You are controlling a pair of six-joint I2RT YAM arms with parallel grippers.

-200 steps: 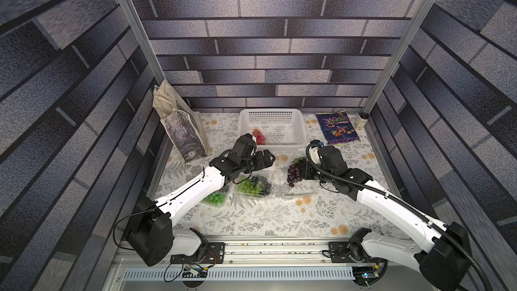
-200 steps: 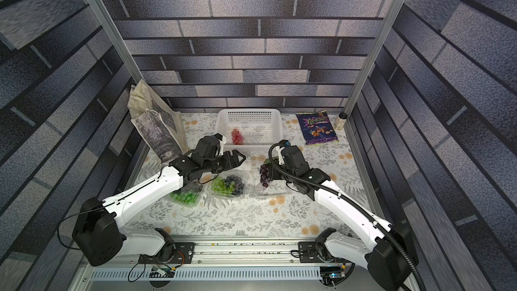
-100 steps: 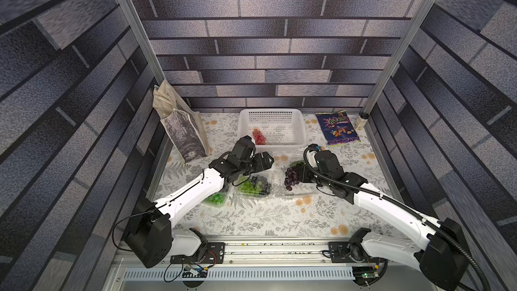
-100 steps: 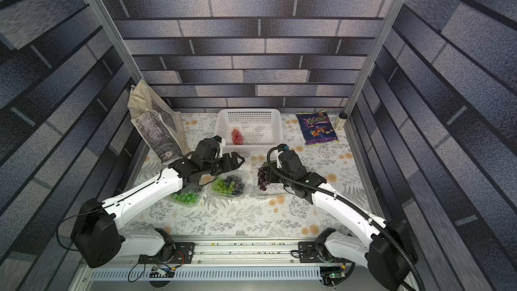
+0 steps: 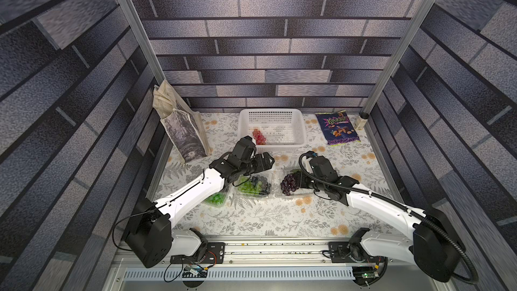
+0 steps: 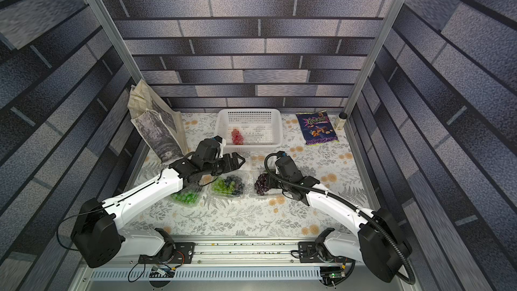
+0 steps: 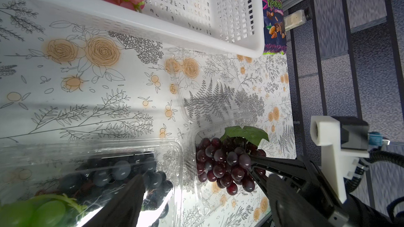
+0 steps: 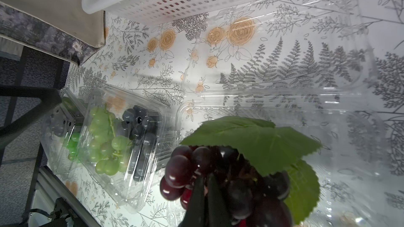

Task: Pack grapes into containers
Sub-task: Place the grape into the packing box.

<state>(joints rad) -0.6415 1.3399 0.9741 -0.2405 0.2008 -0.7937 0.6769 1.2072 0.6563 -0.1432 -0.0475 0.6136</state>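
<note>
Floral tabletop (image 5: 265, 214) open in front; right claw (image 8: 205, 193) clamped on purple grapes (image 5: 289, 184) over clamshell (image 7: 190, 167); left claw (image 5: 270, 160) wide, empty.

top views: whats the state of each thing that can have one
left claw: open, empty
right claw: shut on purple grapes
right container: lid open, purple grapes held at its mouth
middle container: lid shut, green and black grapes inside
left container: looks shut, green grapes inside
basket: holds one red bunch

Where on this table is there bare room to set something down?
Bare: the wide strip of tablecloth between the clamshell containers and the front rail; also the patch in front of the snack bag. Crowded: the middle, from containers to basket.
</note>
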